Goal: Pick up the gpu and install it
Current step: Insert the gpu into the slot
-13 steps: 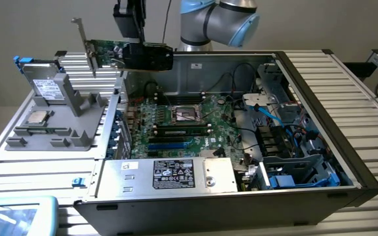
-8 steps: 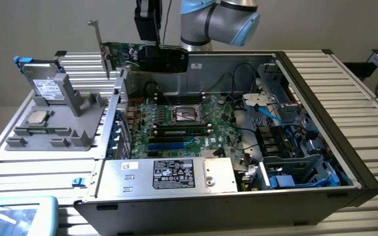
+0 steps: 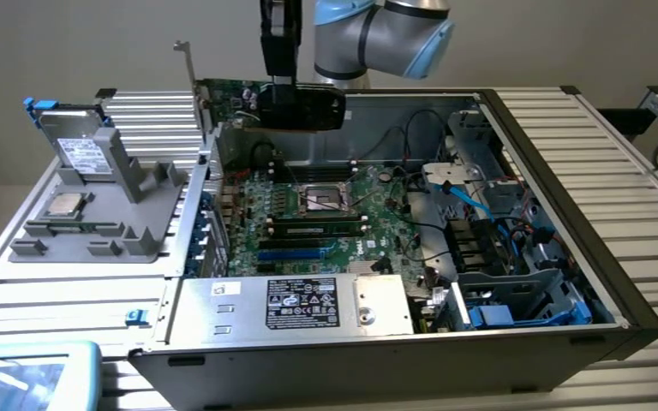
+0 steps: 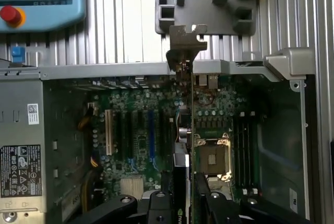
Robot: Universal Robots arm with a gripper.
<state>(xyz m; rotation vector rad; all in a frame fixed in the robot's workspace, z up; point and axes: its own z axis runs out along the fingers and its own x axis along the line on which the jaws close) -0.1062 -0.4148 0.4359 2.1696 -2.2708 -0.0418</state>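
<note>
Claw clamped on the gpu, which hangs on edge above the motherboard in the open case. Green board, black cooler, silver bracket at the case's rear rim. Clear room either side of the card. Ribbed metal worktop. Power-supply label is unreadable.

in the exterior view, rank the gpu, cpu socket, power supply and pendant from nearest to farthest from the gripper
1. gpu, held in the gripper above the far end of the case.
2. cpu socket, mid-case, below the gpu.
3. power supply, at the case's near end.
4. pendant, outside the case, at the exterior view's lower left.
</note>
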